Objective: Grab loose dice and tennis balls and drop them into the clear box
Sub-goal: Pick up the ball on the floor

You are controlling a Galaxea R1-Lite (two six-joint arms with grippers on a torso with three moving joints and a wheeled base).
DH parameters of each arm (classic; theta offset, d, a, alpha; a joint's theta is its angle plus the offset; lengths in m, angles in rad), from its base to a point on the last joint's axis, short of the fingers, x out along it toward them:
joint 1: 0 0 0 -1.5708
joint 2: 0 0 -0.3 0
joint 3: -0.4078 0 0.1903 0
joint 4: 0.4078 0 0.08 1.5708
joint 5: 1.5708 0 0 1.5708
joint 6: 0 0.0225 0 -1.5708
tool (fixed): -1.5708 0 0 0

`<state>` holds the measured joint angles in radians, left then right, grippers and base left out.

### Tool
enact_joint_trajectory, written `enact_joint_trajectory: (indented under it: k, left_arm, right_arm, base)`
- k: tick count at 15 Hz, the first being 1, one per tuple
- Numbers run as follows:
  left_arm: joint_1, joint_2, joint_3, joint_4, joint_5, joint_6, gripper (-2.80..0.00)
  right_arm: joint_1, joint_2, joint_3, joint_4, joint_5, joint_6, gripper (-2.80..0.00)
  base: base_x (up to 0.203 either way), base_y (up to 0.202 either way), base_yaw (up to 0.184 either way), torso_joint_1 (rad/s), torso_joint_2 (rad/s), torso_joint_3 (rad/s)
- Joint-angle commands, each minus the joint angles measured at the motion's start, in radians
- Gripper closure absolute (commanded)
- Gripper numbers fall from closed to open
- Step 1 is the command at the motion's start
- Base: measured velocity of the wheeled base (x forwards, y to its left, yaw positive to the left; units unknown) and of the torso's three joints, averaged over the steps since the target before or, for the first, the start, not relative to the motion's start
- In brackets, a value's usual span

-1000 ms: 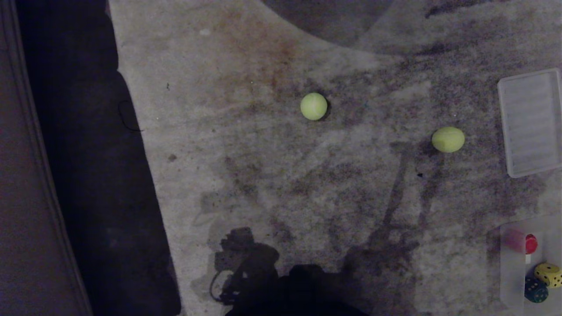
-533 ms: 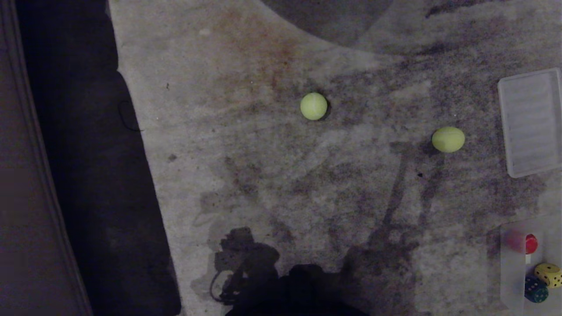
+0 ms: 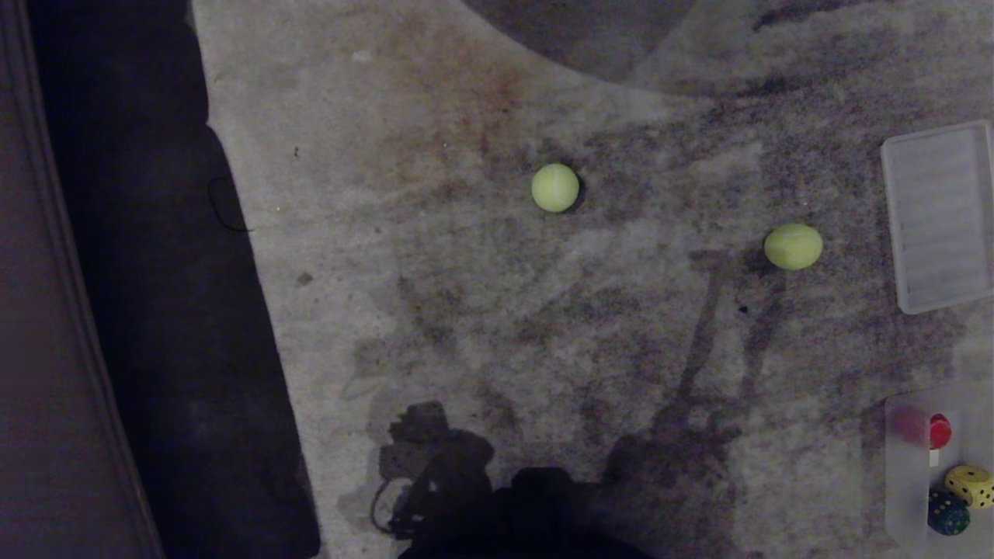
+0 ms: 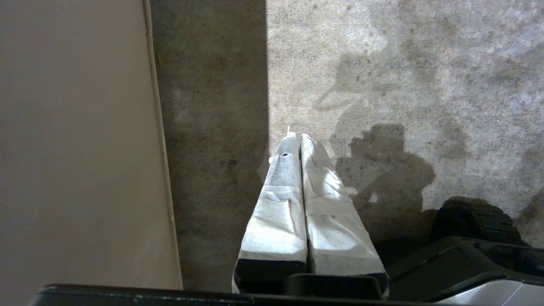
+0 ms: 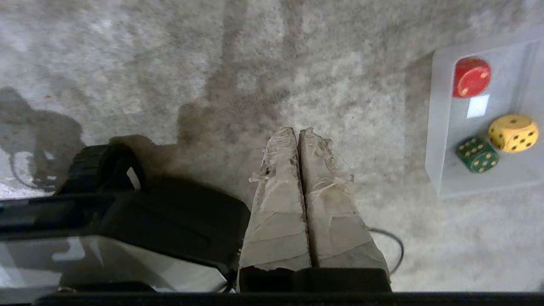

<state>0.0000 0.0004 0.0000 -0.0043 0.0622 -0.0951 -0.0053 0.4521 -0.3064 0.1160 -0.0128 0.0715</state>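
Two tennis balls (image 3: 554, 187) lying well apart on stained grey carpet (image 3: 466, 310); L gripper (image 4: 296, 136) & R gripper (image 5: 298, 131) both staying pinched closed, holding nothing.

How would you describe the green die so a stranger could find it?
Look to the floor's near right corner, where the clear box sits. Inside lie three pieces: the green die is the dark one with pale pips, beside the yellow die and nearer than the red piece.

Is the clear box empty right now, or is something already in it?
Not empty. The clear box holds a red piece, a yellow die and a green die; both tennis balls lie outside.
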Motion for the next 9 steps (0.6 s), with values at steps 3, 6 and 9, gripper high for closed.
enact_joint_trajectory:
  k: [3,6,9]
  left_arm:
    - [0.0,0.0,0.002,0.0,0.001,-0.001,0.0]
    - [0.0,0.0,0.002,0.0,0.001,0.0,0.0]
    - [0.0,0.0,0.002,0.0,0.0,0.0,0.0]
  right_arm:
    - [-0.001,0.49,-0.013,-0.276,-0.005,0.067,0.0]
    - [0.0,0.776,-0.017,-0.56,-0.044,0.128,0.0]
    - [0.0,1.017,-0.049,-0.82,-0.068,0.182,0.0]
  base:
    - [0.0,0.0,0.0,0.0,0.0,0.0]
    - [0.0,0.0,0.0,0.0,0.0,0.0]
    - [0.0,0.0,0.0,0.0,0.0,0.0]
